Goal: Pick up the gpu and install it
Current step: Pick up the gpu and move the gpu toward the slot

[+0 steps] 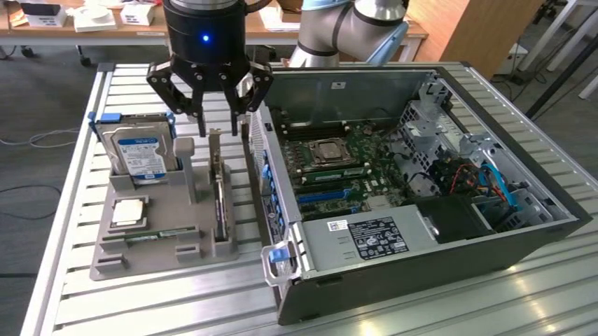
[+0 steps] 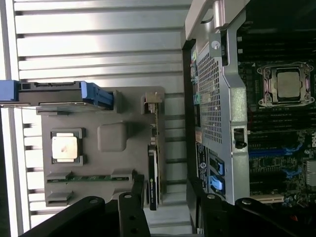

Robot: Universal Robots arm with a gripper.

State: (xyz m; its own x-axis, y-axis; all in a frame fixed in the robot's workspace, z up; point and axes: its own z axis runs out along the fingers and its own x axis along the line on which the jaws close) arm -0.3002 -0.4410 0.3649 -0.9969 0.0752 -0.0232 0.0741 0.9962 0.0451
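Observation:
The gpu [image 1: 220, 199] stands edge-on in a slot of the grey holder tray [image 1: 159, 255], its silvery bracket at the far end. In the wrist view the gpu [image 2: 154, 170] is a thin dark blade, seen from straight above. My gripper [image 1: 217, 129] hangs just above the card's bracket end. It is open, with fingers on both sides of the card line and nothing between them. Its black fingers [image 2: 131, 215] frame the card in the wrist view. The open computer case [image 1: 421, 273] lies on the exterior view's right of the tray, motherboard [image 1: 337, 168] exposed.
The tray also holds a silver hard drive [image 1: 140, 150] with a blue label, a processor chip [image 1: 128, 210] and a green memory stick [image 1: 154, 236]. The case's perforated rear wall [image 2: 212, 98] runs close beside the card. Everything rests on a slatted metal table [image 1: 140, 308].

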